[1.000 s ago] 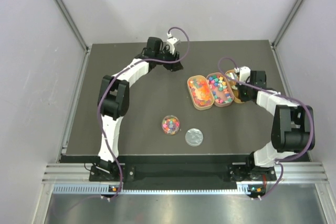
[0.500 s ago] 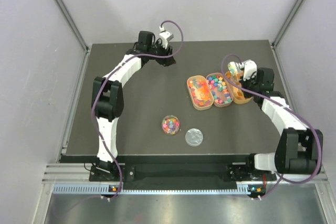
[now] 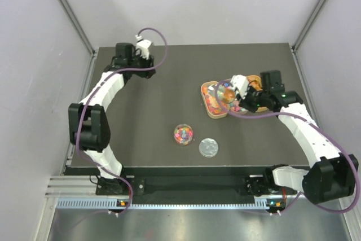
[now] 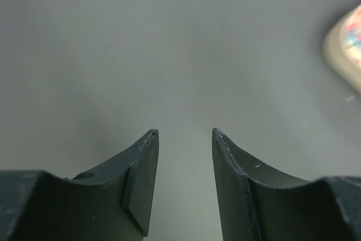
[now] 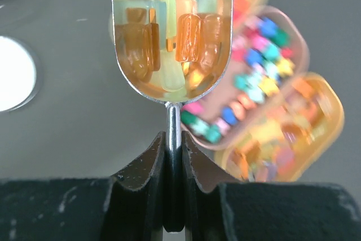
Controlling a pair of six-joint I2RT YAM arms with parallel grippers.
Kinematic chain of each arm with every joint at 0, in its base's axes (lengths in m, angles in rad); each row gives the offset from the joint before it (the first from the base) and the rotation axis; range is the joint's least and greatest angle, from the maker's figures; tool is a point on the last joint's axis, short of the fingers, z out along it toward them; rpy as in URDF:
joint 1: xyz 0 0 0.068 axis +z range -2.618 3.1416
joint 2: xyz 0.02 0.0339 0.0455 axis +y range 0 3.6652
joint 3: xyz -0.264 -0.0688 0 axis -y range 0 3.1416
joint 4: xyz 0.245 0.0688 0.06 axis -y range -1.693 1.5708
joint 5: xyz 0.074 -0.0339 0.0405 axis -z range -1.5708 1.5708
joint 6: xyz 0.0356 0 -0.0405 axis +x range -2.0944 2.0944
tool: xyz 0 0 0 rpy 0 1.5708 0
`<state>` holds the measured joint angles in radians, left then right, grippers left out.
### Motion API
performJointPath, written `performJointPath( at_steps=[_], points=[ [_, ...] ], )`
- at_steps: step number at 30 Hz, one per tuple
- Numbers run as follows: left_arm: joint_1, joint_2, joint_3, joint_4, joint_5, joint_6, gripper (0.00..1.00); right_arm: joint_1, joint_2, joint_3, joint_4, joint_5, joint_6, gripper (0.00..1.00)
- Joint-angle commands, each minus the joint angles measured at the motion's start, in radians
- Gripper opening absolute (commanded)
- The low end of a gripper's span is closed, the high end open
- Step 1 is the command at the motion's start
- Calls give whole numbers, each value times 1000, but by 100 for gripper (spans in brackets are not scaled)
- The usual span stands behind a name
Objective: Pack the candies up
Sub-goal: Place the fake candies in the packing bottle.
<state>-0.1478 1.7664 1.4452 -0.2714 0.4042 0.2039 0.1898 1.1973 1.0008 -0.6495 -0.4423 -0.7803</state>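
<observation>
The scoop [image 5: 173, 118] was smooth, shiny metal, the candies [image 5: 189, 38] glossy and translucent like jelly, and the surface [image 4: 141, 55] plain matt.

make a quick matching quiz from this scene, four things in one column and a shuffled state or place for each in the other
Things
1. scoop
2. left gripper
3. lid
4. small round tub

States
A. lying flat on the table, beside the tub
B. open, holding nothing
C. uncovered, mixed colours inside
D. loaded with candies, handle clamped in the right gripper

Pairs: 1-D, 2-B, 3-A, 4-C
</observation>
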Motion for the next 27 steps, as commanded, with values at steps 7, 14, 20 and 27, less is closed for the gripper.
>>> performJointPath(
  at_steps=[7, 14, 20, 27],
  points=[
    [105, -244, -229, 31, 7, -15, 48, 342, 68, 67, -186, 54, -341, 0],
    [106, -321, -281, 38, 21, -14, 48, 448, 200, 186, -283, 249, -405, 0],
    [126, -352, -339, 46, 27, -21, 48, 511, 249, 265, -334, 355, -455, 0],
    [166, -372, -384, 92, 45, -41, 48, 582, 297, 308, -352, 412, -459, 0]
  ],
)
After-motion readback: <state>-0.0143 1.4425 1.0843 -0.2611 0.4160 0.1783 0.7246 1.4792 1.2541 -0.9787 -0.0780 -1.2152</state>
